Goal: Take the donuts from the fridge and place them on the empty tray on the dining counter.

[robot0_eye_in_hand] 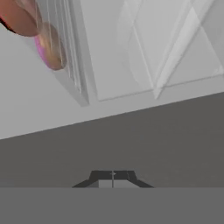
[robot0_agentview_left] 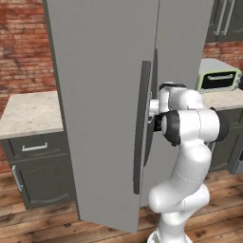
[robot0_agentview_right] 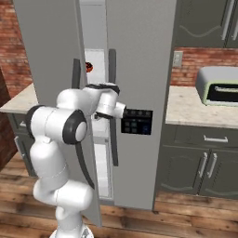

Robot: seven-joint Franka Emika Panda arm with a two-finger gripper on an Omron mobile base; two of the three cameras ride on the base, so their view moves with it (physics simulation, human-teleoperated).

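Observation:
The fridge (robot0_agentview_left: 104, 95) stands tall and light grey, with its left door (robot0_agentview_right: 46, 60) swung partly open. Through the gap I see the white interior (robot0_eye_in_hand: 131, 48) and clear glass shelves. Two donuts lie on a shelf, seen through the glass: a pink-iced one (robot0_eye_in_hand: 50, 50) and a darker reddish-brown one (robot0_eye_in_hand: 17, 17), which also peeks out of the gap (robot0_agentview_right: 88, 67). My gripper (robot0_eye_in_hand: 113, 179) is shut on nothing, at the gap between the doors and short of the donuts. The tray and the dining counter are out of view.
Dark door handles (robot0_agentview_left: 142, 123) flank the gap by my hand. A dark dispenser panel (robot0_agentview_right: 137, 122) sits on the right door. A wall counter (robot0_agentview_left: 28, 111) lies to the left, and a toaster oven (robot0_agentview_right: 218, 88) on the counter to the right.

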